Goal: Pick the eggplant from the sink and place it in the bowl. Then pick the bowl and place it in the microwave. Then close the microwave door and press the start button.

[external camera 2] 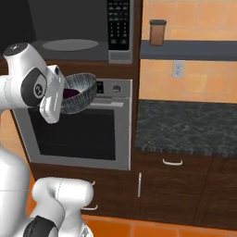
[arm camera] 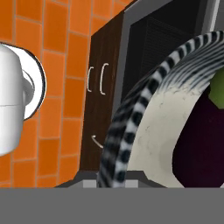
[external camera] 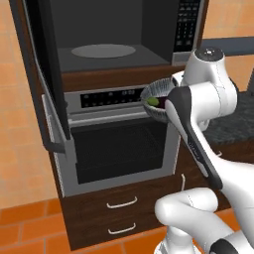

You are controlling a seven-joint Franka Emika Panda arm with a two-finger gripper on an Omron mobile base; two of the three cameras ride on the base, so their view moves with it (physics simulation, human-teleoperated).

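One bowl [external camera 2: 81,92] (eggplant [arm camera: 202,140] inside) held aloft.

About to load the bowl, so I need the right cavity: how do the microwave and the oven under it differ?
The microwave sits higher, and its door is swung open on the left, baring a round turntable; the oven is shut. The microwave's keypad runs vertically at its right; the oven's control strip runs horizontally on top. Both are built into one wood column. The bowl, holding the eggplant, hangs before the oven.
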